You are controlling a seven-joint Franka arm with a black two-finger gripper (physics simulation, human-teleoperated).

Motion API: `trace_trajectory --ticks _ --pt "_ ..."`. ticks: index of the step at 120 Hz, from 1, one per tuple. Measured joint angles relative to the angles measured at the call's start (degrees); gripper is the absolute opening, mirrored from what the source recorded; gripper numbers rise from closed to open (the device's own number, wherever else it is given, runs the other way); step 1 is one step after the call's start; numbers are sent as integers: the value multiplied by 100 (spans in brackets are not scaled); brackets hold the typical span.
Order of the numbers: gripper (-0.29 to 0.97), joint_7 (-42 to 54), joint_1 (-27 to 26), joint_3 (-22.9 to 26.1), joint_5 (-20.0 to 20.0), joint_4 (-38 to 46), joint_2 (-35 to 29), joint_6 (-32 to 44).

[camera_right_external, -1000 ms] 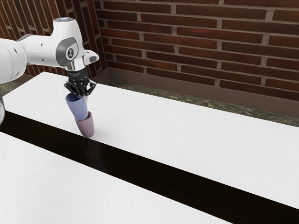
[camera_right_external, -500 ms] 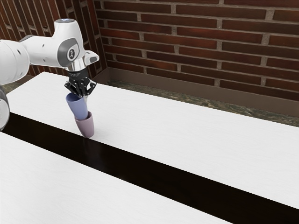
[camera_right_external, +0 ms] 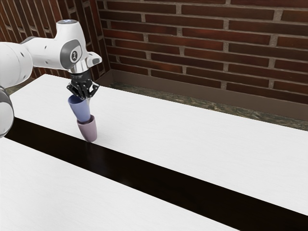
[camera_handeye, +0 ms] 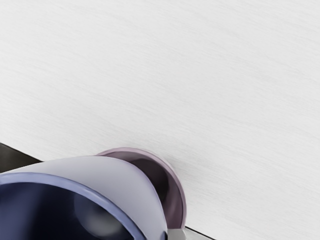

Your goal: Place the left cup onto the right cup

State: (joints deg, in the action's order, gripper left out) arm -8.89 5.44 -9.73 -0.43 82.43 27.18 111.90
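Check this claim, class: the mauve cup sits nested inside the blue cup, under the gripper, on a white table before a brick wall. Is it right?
Not quite: the nesting is reversed. The blue cup sits inside the mauve cup, as the exterior view shows. The rest stands: both are under the gripper, on the white table before the brick wall.

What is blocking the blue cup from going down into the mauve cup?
The rim of the mauve cup does. The blue cup leans tilted with its base already inside the mouth of the mauve cup, directly beneath the gripper.
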Motion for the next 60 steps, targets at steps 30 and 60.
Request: trace_trajectory --ticks 30,60 --pt "-10 41 2 0 -20 -1 69 22" --pt "-10 68 1 -1 -32 12 171 95"
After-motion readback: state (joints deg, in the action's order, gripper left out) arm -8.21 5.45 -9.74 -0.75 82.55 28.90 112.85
